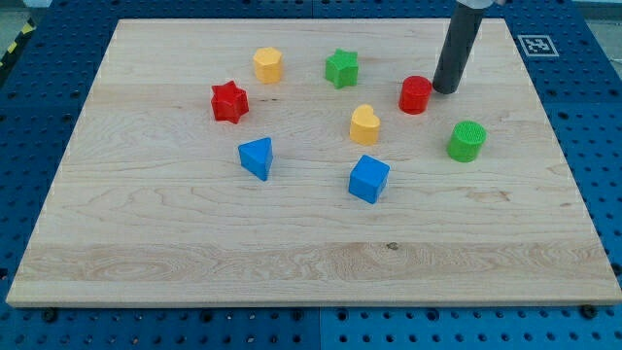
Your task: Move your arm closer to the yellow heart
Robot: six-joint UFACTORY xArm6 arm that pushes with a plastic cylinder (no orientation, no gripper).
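The yellow heart lies near the middle of the wooden board. My tip is at the view's upper right, just right of the red cylinder and close to touching it. The tip is up and to the right of the yellow heart, with the red cylinder between them.
A green star and a yellow hexagonal block lie toward the view's top. A red star is at the left, a blue triangular block and a blue cube lower down, and a green cylinder at the right.
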